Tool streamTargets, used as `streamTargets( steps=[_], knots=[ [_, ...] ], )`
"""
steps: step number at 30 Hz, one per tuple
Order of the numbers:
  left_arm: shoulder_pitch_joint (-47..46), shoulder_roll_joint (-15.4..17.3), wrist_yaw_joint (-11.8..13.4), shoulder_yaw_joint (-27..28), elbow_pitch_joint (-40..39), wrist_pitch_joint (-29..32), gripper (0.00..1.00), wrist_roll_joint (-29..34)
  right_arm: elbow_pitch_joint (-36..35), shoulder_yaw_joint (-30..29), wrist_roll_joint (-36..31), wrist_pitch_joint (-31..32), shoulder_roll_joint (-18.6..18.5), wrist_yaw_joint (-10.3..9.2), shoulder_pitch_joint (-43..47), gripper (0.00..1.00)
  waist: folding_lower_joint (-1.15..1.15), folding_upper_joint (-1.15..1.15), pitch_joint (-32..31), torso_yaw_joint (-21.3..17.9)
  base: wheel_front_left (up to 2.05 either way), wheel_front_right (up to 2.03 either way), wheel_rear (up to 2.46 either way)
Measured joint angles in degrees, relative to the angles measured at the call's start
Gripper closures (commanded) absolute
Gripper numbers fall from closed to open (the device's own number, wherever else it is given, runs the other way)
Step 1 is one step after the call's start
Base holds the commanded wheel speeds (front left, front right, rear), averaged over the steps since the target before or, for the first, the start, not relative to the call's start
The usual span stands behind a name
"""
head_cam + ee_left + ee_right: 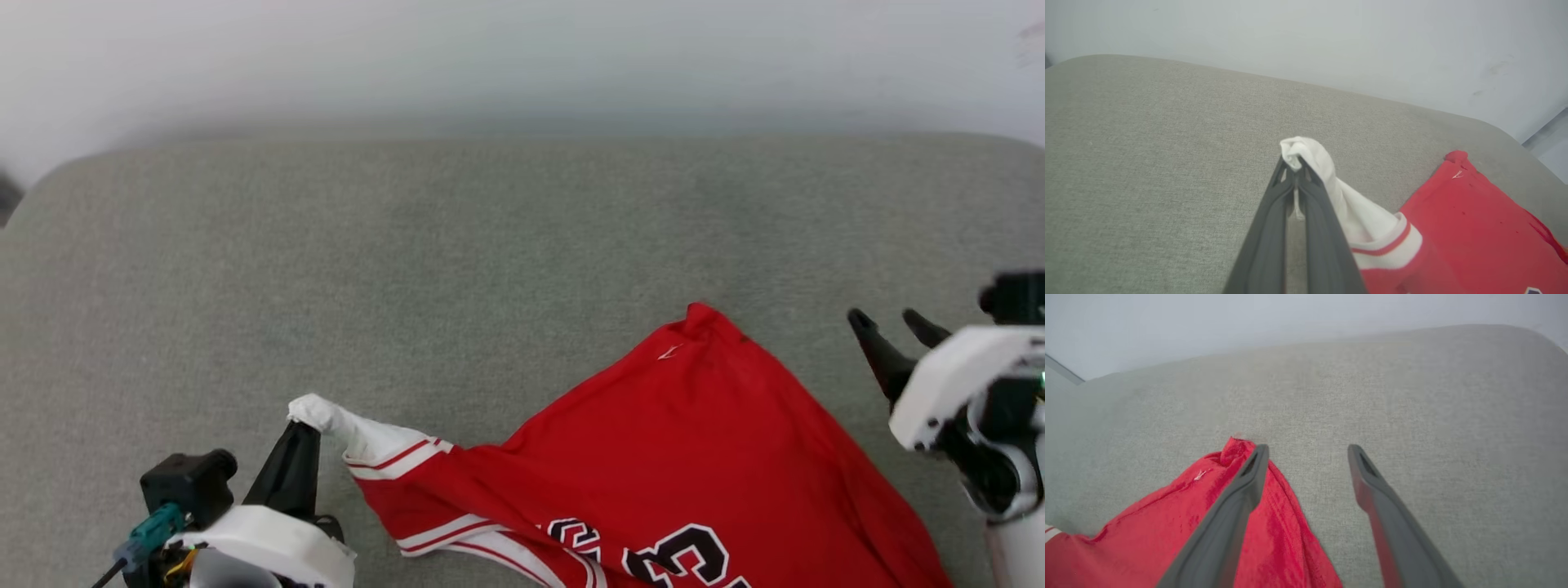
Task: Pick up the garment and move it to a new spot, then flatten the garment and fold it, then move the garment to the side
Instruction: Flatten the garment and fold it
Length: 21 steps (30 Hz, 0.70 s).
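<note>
The left gripper (305, 426) has its two dark fingers pressed together on the bunched tip of the white sleeve (1306, 152) of the jersey (694, 457), and a little knob of cloth pokes out past the fingertips. From that pinch the sleeve runs off to the gripper's right, past a red and white striped band, into the red body, which lies spread on the grey fabric surface (408, 245) with black, white-edged numbers showing close to the robot. The right gripper (891, 328) stands wide apart and holds nothing. In its own wrist view the jersey (1167, 522) lies on the gripper's left. Its far red corner sits by the tip of the left finger (1249, 486), and whether the two touch cannot be told. Ahead of both grippers the grey surface runs bare to its far edge, and a pale wall (522, 57) rises beyond it.
</note>
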Motion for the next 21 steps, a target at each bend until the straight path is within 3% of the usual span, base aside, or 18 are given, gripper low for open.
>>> streamTargets(
  steps=[8,20,21],
  knots=[
    [-5.21,-1.26,-1.76,-1.68,-0.51,-0.59,1.00,1.35,6.99,8.64,1.08,19.61,-2.12,0.00,-14.06,0.00,0.01,0.00,5.80,3.48,0.00,0.00,0.00],
    [-9.36,-3.54,-4.13,-3.16,2.13,-2.04,1.00,1.35,18.33,14.59,-0.58,28.33,-1.42,0.01,-21.85,0.00,0.01,0.00,12.17,7.67,0.00,0.00,0.00],
    [-9.38,-3.64,-4.17,-3.20,2.41,-2.16,1.00,1.34,18.95,14.83,-0.36,28.42,-1.37,0.01,-22.09,0.50,0.01,0.00,12.33,7.82,0.00,0.00,0.00]
  ],
)
